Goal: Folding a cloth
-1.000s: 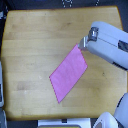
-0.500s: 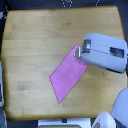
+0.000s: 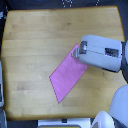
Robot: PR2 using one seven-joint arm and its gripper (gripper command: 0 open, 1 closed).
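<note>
The cloth (image 3: 68, 76) is a flat pink-magenta parallelogram lying slantwise on the wooden tabletop (image 3: 35, 45), a little to the exterior view's right of centre. My gripper (image 3: 75, 52) reaches in from the exterior view's right, at the end of a bulky grey-white forearm (image 3: 102, 52). Its tip sits over the cloth's upper right corner. That corner shows just above the blurred fingers, and I cannot make out whether they are open or shut, or whether they touch the fabric.
The table's edges run close to the frame on all sides. White and grey robot parts (image 3: 117, 107) fill the lower right corner. Light grey shapes (image 3: 2, 90) stand along the exterior view's left edge.
The arm has moved toward the exterior view's left and slightly down, from beyond the cloth's upper right corner to over it. The cloth lies where it was.
</note>
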